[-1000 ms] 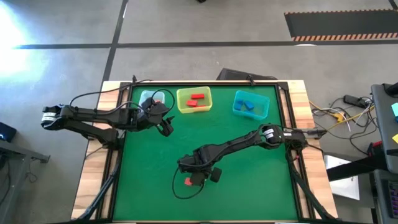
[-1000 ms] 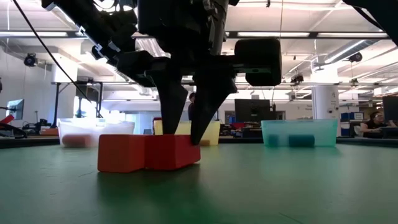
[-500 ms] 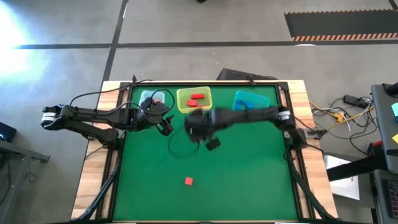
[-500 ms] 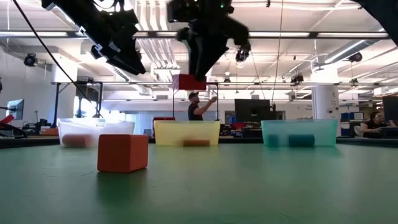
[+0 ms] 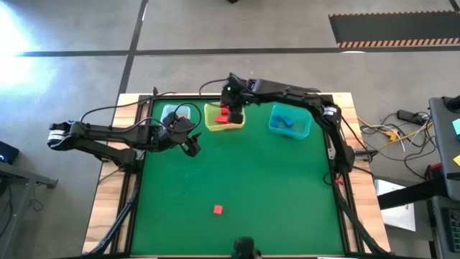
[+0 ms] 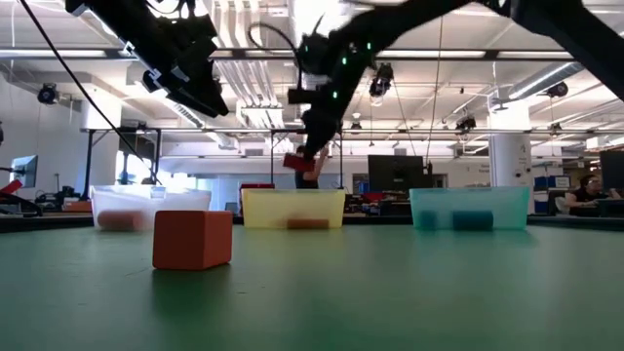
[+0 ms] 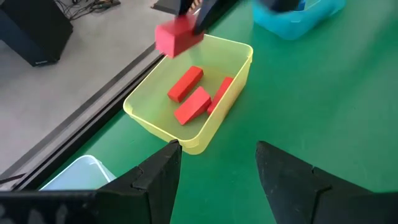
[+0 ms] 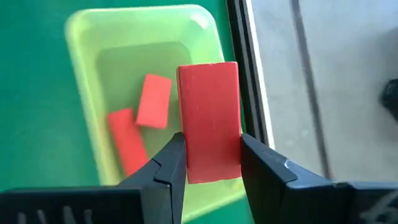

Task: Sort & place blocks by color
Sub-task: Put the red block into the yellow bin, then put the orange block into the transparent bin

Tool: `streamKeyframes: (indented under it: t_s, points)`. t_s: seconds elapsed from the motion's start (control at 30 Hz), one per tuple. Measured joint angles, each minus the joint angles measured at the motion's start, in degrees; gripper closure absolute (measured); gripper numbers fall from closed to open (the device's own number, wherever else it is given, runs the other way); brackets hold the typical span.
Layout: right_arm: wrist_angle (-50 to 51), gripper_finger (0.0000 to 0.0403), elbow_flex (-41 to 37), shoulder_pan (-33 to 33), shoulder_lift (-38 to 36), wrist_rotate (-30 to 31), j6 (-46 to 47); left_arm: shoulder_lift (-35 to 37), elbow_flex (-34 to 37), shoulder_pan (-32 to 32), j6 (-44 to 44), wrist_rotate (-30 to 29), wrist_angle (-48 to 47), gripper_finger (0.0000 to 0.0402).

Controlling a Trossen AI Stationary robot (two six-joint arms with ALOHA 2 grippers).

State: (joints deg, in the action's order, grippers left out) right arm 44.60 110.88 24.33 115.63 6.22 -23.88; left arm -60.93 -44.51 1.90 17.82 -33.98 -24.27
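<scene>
My right gripper (image 5: 228, 108) hangs over the yellow bin (image 5: 210, 124) at the table's far edge, shut on a red bar block (image 8: 208, 118), which also shows in the low view as the red bar block (image 6: 297, 163). Three red blocks (image 7: 193, 93) lie on the floor of the yellow bin (image 7: 155, 127). A red cube (image 5: 218, 209) sits flat on the green mat nearer the front, the same red cube (image 6: 193, 238) in the low view. My left gripper (image 7: 214, 174) is open and hovers just in front of the clear bin (image 5: 172, 115), touching nothing. My right gripper pinches the red bar block between its two fingers (image 8: 168, 165), which sit on its two long sides at one end (image 8: 208, 168). The fingers come from above, pointing down. The block is lifted clear above the yellow bin (image 8: 87, 74), and the rest of it sticks out past the fingertips.
A teal bin (image 5: 289, 121) with blue blocks stands right of the yellow one, and the clear bin (image 6: 151, 207) with something orange-red inside stands left of it. All three line the far edge. Green mat (image 5: 273, 194) lies open in the middle and front.
My right gripper has risen from the front middle of the mat with one red block in its fingers and swung fast to the far edge, ending above the yellow bin. The red cube that lay beside that block has stayed in place. The left arm has kept still.
</scene>
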Motion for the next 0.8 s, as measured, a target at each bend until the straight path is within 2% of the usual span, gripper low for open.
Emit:
streamKeyframes:
  t_s: [0.1, 0.33, 0.43, 0.67, 0.8]
  points:
    - [-6.11, 0.0292, -2.64, 2.68, 1.99, -4.83, 0.59, 0.00, 0.00, -0.01, 0.00, 0.00, -0.02, 0.0210]
    - [-12.57, 0.0290, -5.72, 4.80, 5.01, -4.95, 1.95, 0.00, 0.00, -0.03, 0.00, 0.00, -0.13, 0.0210]
    - [-12.77, 0.0276, -5.92, 4.73, 5.14, -5.24, 2.31, 0.00, 0.00, -0.03, -0.01, 0.00, -0.13, 0.0210]
    - [-11.27, 0.0216, -4.98, 4.71, 5.18, -5.20, 3.60, 0.00, 0.00, -0.03, -0.02, 0.02, -0.15, 0.0210]
    - [-7.18, 0.0200, -2.70, 4.56, 4.39, -5.18, 4.76, 0.00, 0.00, -0.04, -0.02, 0.13, -0.13, 0.0210]
